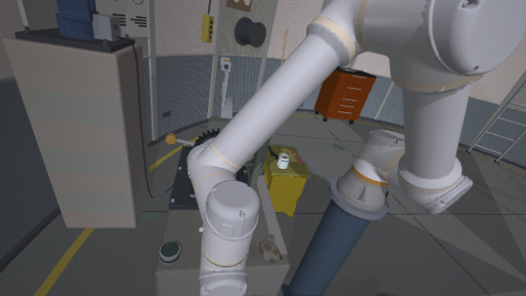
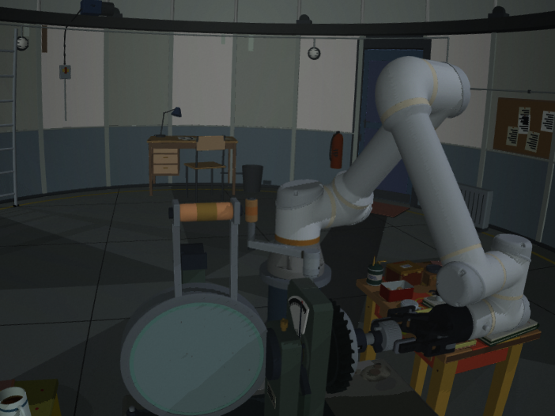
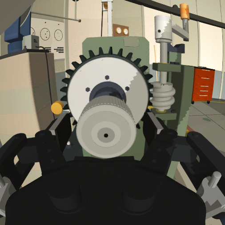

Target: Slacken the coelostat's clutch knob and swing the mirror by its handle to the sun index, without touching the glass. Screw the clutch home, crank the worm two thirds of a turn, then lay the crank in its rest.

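Observation:
On the green coelostat stand, the grey knurled clutch knob sticks out from the hub of a black toothed wheel. My gripper is open, with a finger on either side of the knob, and holds nothing. The round mirror hangs in its frame under an orange handle. A white index dial sits on the stand's face. The crank, with its orange grip, stands above the worm.
A yellow box with a white mug stands beside the mount. A tall beige cabinet is to the left. A cluttered work table lies under my wrist. An orange drawer cart stands far back. A small yellow ball knob is left of the wheel.

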Controlling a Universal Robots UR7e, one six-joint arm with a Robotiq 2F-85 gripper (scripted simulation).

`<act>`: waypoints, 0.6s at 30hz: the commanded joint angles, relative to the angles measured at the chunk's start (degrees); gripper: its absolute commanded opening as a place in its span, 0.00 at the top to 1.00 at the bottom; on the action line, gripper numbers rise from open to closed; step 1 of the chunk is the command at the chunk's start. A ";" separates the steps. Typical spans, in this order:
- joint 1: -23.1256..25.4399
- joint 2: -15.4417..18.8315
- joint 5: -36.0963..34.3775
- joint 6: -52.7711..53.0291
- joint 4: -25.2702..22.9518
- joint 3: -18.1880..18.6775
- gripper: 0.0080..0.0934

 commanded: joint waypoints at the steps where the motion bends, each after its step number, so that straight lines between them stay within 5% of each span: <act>1: 0.26 0.04 0.22 0.00 0.10 -0.21 0.18; 18: 4.62 1.88 4.61 0.00 2.36 -4.30 0.18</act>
